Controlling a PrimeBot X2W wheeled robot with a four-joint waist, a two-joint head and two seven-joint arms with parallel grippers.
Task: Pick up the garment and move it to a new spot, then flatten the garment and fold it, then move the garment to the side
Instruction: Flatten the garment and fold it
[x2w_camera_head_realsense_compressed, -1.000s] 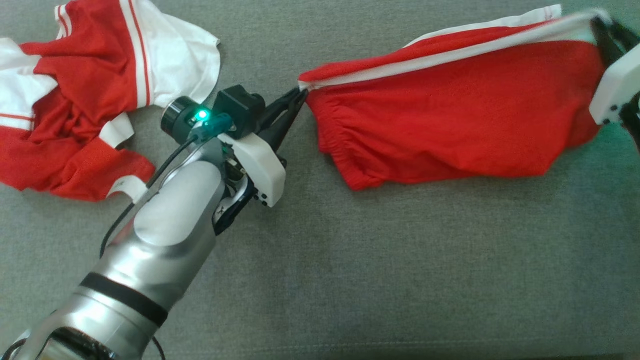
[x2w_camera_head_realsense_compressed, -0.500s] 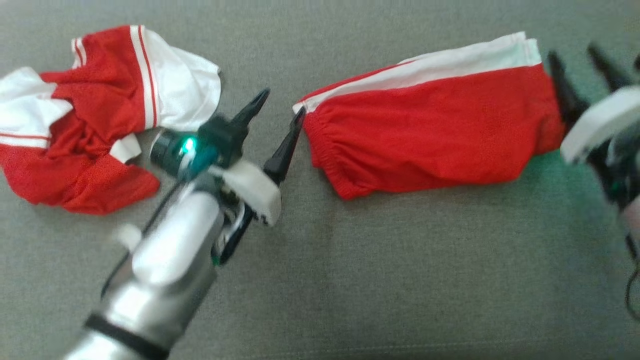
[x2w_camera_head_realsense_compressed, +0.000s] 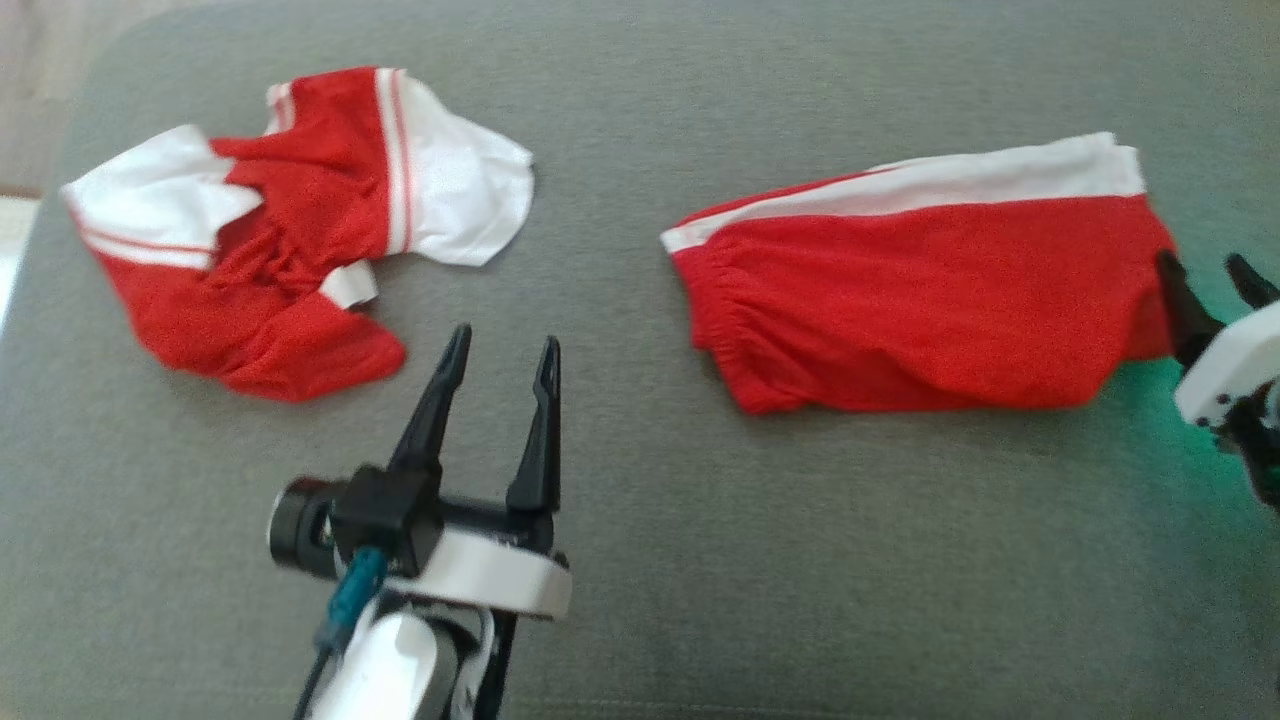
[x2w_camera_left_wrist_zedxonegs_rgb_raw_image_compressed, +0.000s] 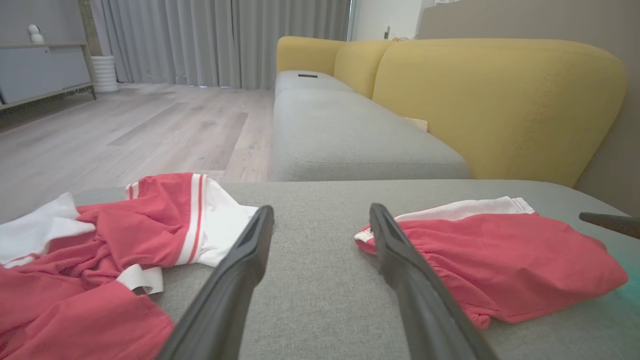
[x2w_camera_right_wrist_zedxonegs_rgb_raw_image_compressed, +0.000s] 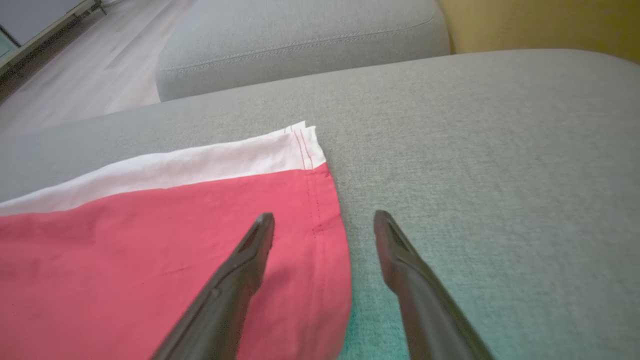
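Note:
The garment (x2w_camera_head_realsense_compressed: 930, 285), red shorts with a white side stripe, lies folded flat on the grey cushion (x2w_camera_head_realsense_compressed: 700, 520), with its elastic waistband at the left end. Its hem corner (x2w_camera_right_wrist_zedxonegs_rgb_raw_image_compressed: 305, 150) shows close up in the right wrist view. My left gripper (x2w_camera_head_realsense_compressed: 503, 350) stands open and empty, well left of and nearer than the waistband (x2w_camera_left_wrist_zedxonegs_rgb_raw_image_compressed: 370, 235). My right gripper (x2w_camera_head_realsense_compressed: 1205, 275) is open at the garment's right edge, one finger over the hem and the other off it, with nothing held.
A second red and white garment (x2w_camera_head_realsense_compressed: 290, 230) lies crumpled at the far left of the cushion. Beyond the cushion are a grey bench seat (x2w_camera_left_wrist_zedxonegs_rgb_raw_image_compressed: 340, 130), yellow backrests (x2w_camera_left_wrist_zedxonegs_rgb_raw_image_compressed: 500, 100) and wooden floor (x2w_camera_left_wrist_zedxonegs_rgb_raw_image_compressed: 125, 130).
Both grippers have opened and let go of the garment, which now lies flat. The left arm has pulled back toward me, away from the waistband. The head camera has shifted too.

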